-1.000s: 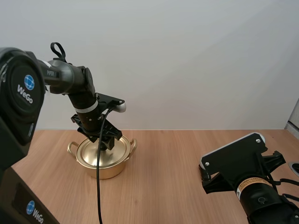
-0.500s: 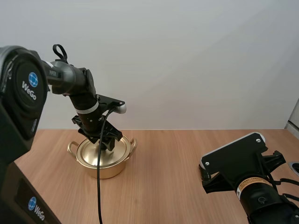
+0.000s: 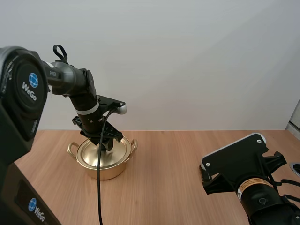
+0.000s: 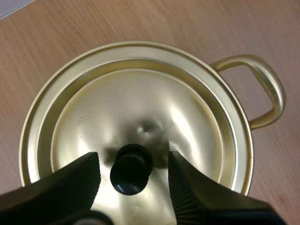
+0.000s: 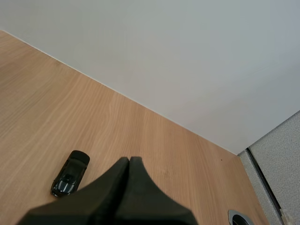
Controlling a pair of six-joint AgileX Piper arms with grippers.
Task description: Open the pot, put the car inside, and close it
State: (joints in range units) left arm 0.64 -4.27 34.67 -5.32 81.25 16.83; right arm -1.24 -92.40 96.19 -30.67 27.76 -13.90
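At the left of the light wooden table stands the round golden metal pot with two loop handles, and its shallow golden lid sits on it, closed. My left gripper hangs straight over that lid, pointing down. From the left wrist, the left gripper is spread wide: its two black ribbed fingers stand on either side of the lid's small black round knob, with a gap between each finger and the knob, so nothing is grasped. The knob lies right between the fingertips, and the lid is seated evenly inside the pot's rim, with one golden loop handle jutting out beyond it.

Further right, the middle of the table is bare wood. At the right my right arm is held low over the table, well apart from the pot. My right gripper is clenched on nothing, its fingers lying together as one dark wedge. The small dark toy car lies on the wood close beside those tips, apart from them and untouched, far from the pot.
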